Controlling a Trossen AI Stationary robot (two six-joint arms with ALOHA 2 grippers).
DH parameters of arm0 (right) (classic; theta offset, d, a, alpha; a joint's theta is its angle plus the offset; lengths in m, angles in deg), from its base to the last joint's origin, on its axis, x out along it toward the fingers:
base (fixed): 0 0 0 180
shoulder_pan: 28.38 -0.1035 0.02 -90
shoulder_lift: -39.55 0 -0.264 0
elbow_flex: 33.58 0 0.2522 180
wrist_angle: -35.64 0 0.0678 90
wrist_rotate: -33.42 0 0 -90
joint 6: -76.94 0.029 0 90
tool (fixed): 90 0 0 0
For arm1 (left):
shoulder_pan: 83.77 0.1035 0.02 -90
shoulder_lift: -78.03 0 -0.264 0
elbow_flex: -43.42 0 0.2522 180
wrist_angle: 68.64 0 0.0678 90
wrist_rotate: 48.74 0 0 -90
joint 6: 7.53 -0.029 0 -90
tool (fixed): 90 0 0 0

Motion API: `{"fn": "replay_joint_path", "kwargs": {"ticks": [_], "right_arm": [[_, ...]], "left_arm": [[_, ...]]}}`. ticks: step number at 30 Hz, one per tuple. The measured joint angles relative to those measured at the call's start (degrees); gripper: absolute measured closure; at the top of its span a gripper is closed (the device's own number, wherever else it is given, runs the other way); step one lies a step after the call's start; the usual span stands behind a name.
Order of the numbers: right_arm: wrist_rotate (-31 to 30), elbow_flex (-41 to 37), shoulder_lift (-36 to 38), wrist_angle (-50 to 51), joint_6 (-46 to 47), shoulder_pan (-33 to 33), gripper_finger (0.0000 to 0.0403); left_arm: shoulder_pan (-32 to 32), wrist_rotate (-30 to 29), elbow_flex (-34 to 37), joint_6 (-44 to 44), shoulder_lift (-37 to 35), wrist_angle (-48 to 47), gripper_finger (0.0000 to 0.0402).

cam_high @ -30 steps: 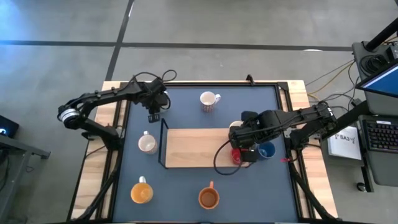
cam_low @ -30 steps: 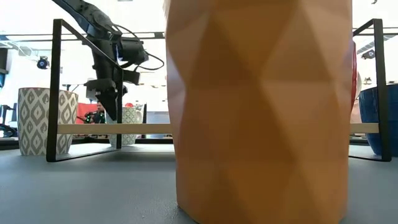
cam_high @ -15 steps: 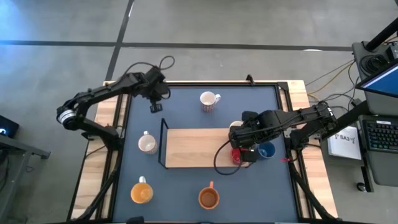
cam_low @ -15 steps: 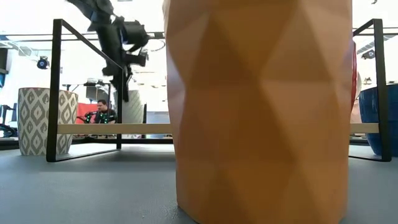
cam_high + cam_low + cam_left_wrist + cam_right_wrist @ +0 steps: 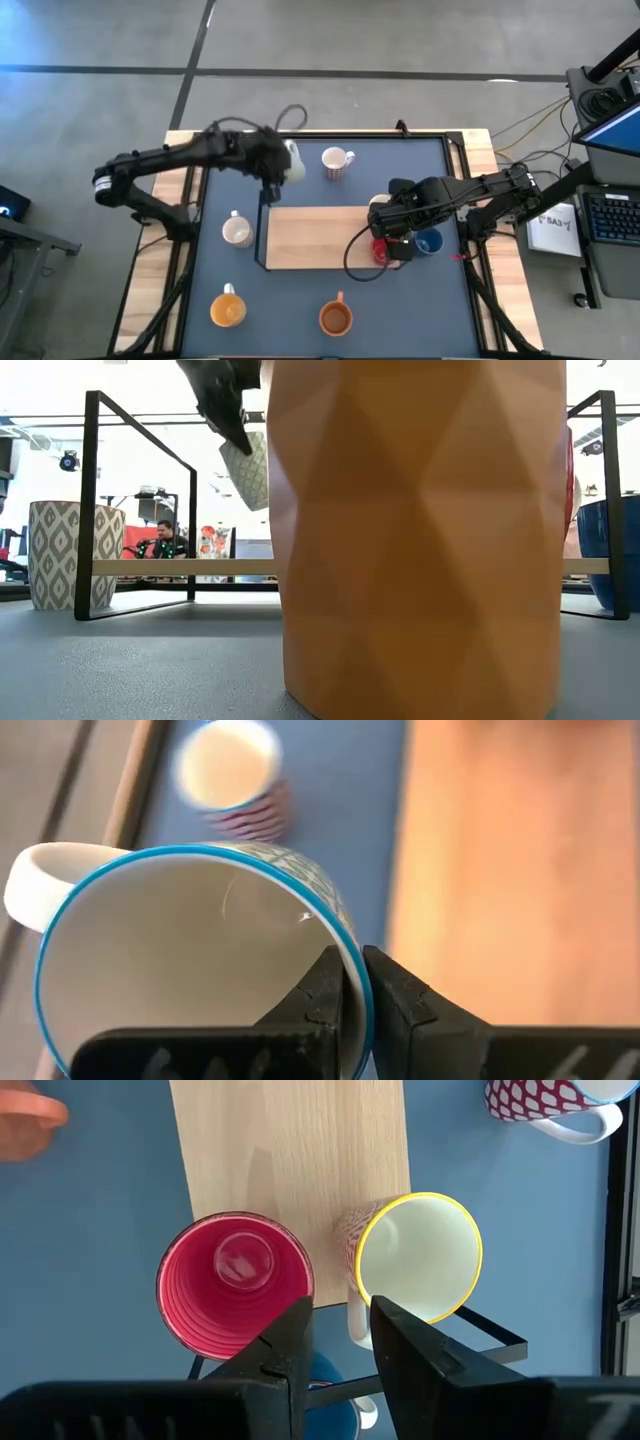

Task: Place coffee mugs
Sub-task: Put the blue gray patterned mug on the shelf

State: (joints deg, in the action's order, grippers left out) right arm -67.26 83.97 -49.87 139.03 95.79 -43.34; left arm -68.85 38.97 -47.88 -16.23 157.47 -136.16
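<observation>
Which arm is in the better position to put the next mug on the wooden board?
The left. Its gripper already pinches the blue-rimmed mug beside the wooden board. The right gripper holds nothing, above the red mug.

Ahead of the left gripper [image 5: 270,178] the wooden board [image 5: 315,237] lay bare for most of its length. Only the red mug [image 5: 235,1284] and yellow-rimmed mug [image 5: 418,1258], under the right gripper [image 5: 337,1342], crowded its far end. The black frame [image 5: 262,232] edged the near end.
</observation>
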Motion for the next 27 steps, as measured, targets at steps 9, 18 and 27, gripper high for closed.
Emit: {"fn": "replay_joint_path", "kwargs": {"ticks": [9, 18, 27], "right_arm": [[0.0, 0.0, 0.0, 0.0, -0.9, 0.0, 0.0306], [0.0, 0.0, 0.0, -0.1, -2.3, 0.0, 0.0313], [0.0, 0.0, 0.0, 0.0, -2.8, 0.0, 0.0308]], "left_arm": [[-14.3, -4.4, 4.8, 13.9, 0.5, 8.0, 0.0387], [-20.2, -4.3, 6.5, 16.9, 6.4, 12.2, 0.0384], [-20.4, -4.1, 2.4, 14.8, 13.8, 9.1, 0.0387]]}}
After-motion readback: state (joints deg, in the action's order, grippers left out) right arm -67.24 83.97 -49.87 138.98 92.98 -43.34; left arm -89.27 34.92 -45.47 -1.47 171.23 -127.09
